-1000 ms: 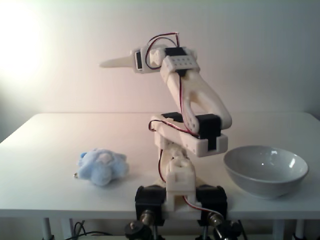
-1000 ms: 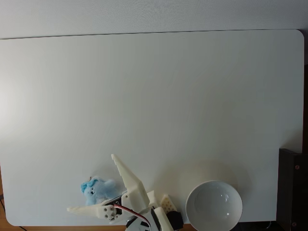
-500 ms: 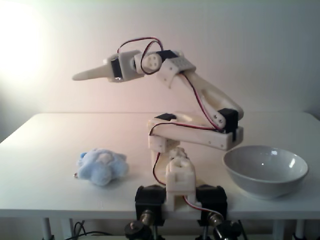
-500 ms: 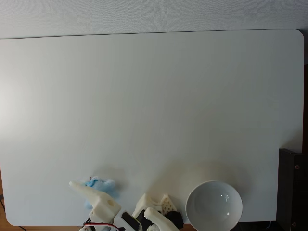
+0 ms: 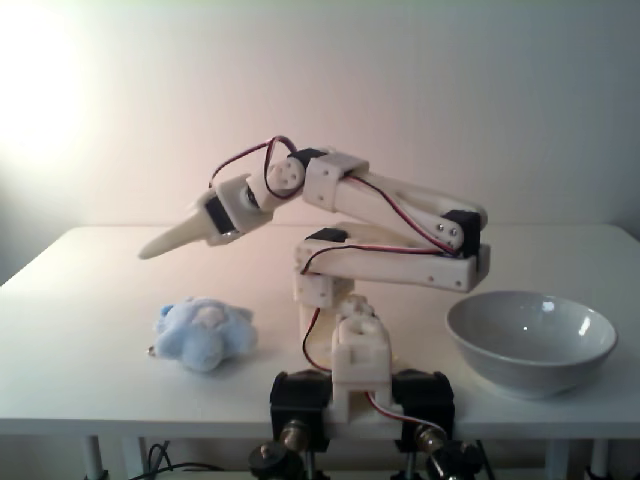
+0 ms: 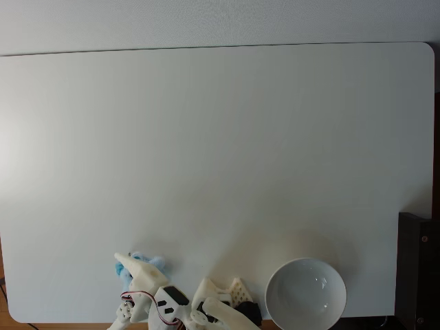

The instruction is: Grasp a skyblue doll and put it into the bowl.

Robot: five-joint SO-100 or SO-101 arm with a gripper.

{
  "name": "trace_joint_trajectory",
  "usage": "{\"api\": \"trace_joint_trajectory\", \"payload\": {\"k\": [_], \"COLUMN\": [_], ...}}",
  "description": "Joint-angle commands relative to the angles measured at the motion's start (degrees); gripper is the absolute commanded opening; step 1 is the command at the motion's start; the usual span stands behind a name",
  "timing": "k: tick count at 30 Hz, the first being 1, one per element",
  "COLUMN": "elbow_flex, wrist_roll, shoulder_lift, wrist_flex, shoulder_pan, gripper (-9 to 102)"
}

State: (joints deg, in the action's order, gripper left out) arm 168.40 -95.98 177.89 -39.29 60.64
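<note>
Near the front edge of the white worktop (image 5: 90, 300): a fluffy pale-blue doll (image 5: 205, 334) with whitish patches, lying low and free, well apart from the glossy white bowl (image 5: 531, 342) on the other side of the arm base. Above the doll, tilted down toward it: the tool (image 5: 160, 245), probably lining up for a grasp. Empty; wide open.

A strong warm glow blows out the wall (image 5: 40, 90) at upper left in a fixed view, washing that side pinkish and leaving the whole picture soft and hazy. The bowl (image 5: 530, 340) carries small glints. From above, the table (image 6: 220, 151) is evenly, coolly lit, with faint shadows beside the bowl (image 6: 305, 294).
</note>
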Motion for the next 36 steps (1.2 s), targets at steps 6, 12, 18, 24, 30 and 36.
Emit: {"api": "trace_joint_trajectory", "payload": {"k": [6,12,18,24,30,36], "elbow_flex": [5.62,8.88,8.88,8.88,8.88,8.88], "wrist_roll": [0.44,0.44,-0.09,0.26,0.35,0.26], "shoulder_lift": [17.05,16.79,11.78,8.88,8.79,8.79], "wrist_flex": [0.09,-0.18,-5.01,-8.53,-13.62,-20.3], "shoulder_pan": [-0.09,0.0,0.97,0.88,0.09,0.0], "gripper": [85,85,85,85,85,84]}}
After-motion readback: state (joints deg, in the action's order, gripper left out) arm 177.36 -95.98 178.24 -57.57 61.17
